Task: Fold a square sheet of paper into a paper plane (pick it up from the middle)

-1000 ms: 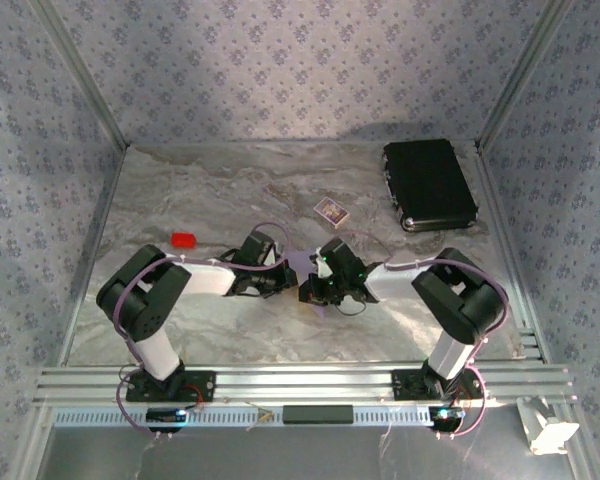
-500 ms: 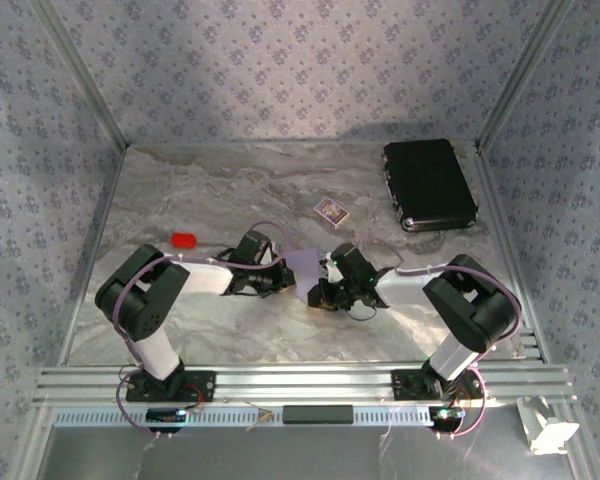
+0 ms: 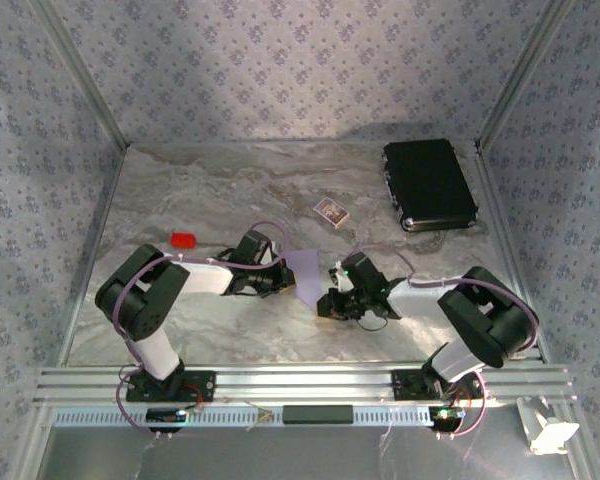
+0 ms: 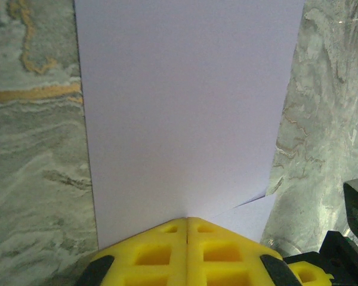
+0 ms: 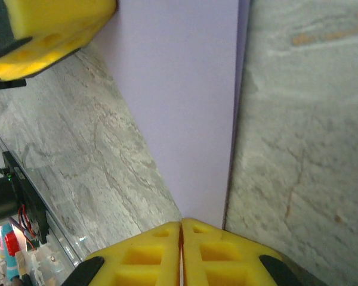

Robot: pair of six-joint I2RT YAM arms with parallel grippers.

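Left fingers (image 4: 152,256) clenched, right fingers (image 5: 143,262) slightly open on folded, smooth pale lilac sheet (image 4: 185,107).

On my left wrist feed the square sheet of paper (image 4: 185,119) runs off the top edge, and its near end vanishes behind the left gripper (image 4: 187,221). On the right wrist feed it is cut off at the top too, its lower tip lost behind the right gripper (image 5: 181,225); I can't tell if it's pinched there. Overhead, the print on the small patterned card (image 3: 330,211) is too small to make out.
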